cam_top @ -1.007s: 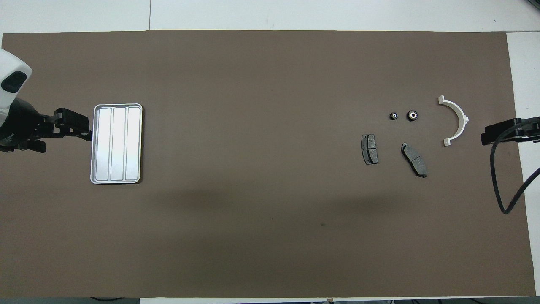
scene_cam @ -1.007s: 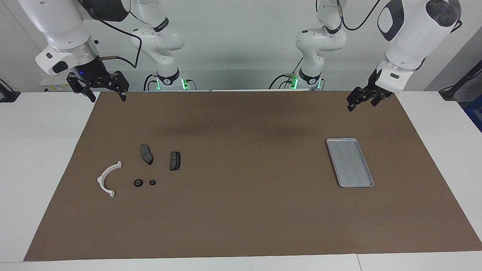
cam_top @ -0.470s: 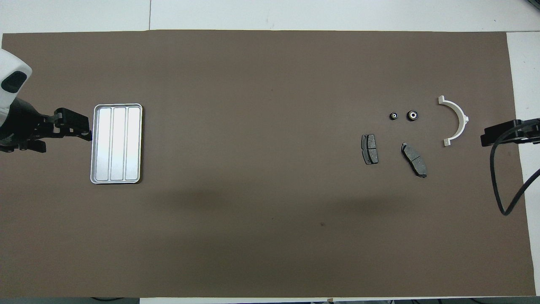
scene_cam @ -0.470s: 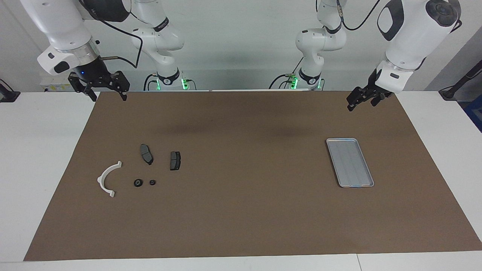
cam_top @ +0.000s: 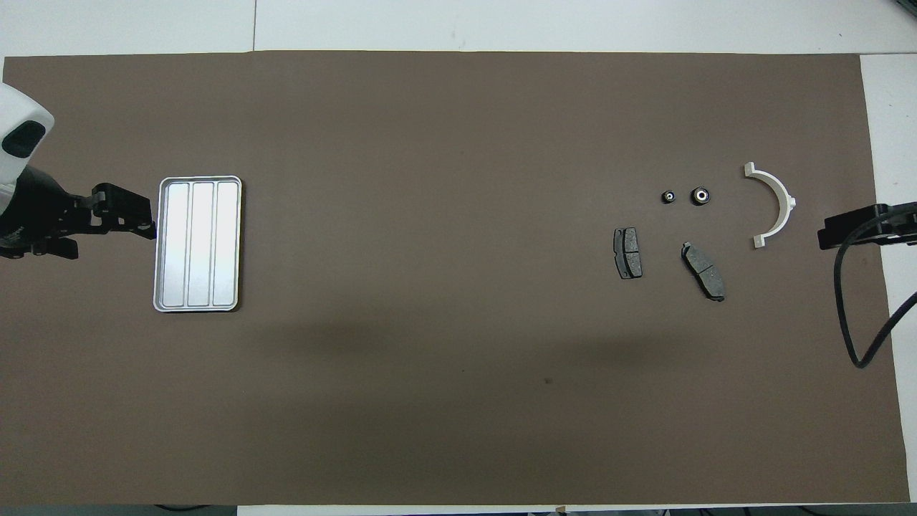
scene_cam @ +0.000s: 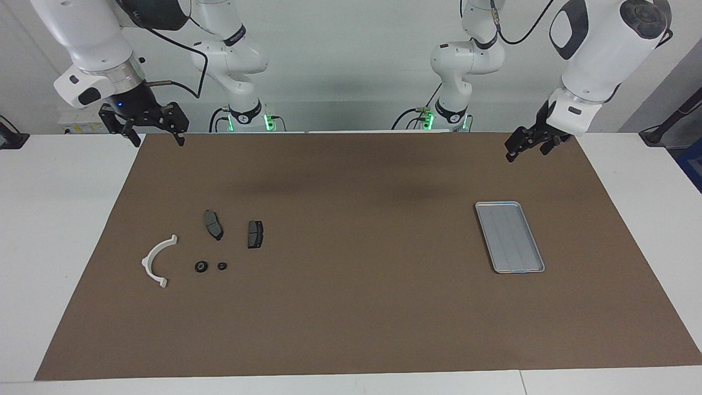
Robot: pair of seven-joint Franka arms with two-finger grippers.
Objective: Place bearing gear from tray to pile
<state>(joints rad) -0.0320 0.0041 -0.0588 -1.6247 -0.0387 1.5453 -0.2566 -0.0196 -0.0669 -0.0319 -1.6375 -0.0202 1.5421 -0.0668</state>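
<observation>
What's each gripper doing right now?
Left gripper: open, empty, raised over the brown mat's edge.
Right gripper: open, empty, raised over the mat's edge.

Your left arm comes down from its base at one end of the table and carries the left gripper [scene_cam: 525, 145] raised in the air, wrist tilted so the black fingers slant down and inward, and they stand apart with nothing between them. Your right arm reaches out from the other base with its wrist pointing almost straight down, and the right gripper [scene_cam: 156, 134] hangs high too, its two fingers spread wide and empty. From above, only the tip of the right one shows, with a black cable looping off it.
</observation>
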